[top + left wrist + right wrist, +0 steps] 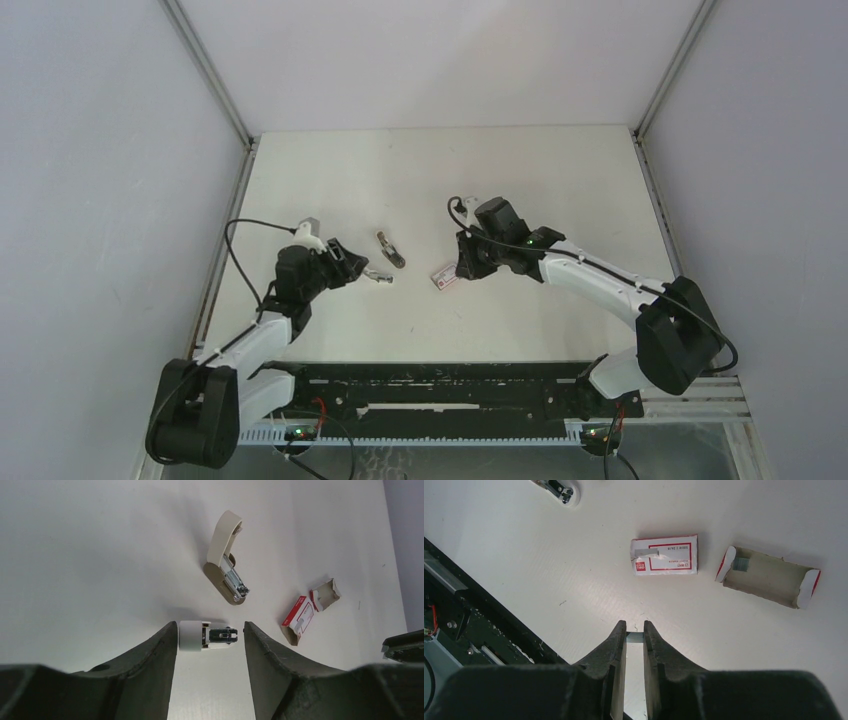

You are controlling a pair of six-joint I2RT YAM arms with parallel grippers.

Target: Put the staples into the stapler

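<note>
White tabletop (pixel 520 180) between grey walls carries a beige stapler (pixel 227 565), hinged open. Near it lies the pink-red and white staples box (pixel 665 555), with its tan cardboard inner tray (pixel 769 576) pulled out just beside it. Right gripper (pixel 635 625) is clenched on a small grey staple strip (pixel 635 638). Left gripper (pixel 210 626) is spread wide around a small white-and-metal part (pixel 200 636), which touches one finger.

You are seeing small white part (pixel 556 487) getting cut off by top edge, right wrist view. Right gripper (pixel 463 268) is hiding cardboard tray (pixel 769 577) from top camera.
</note>
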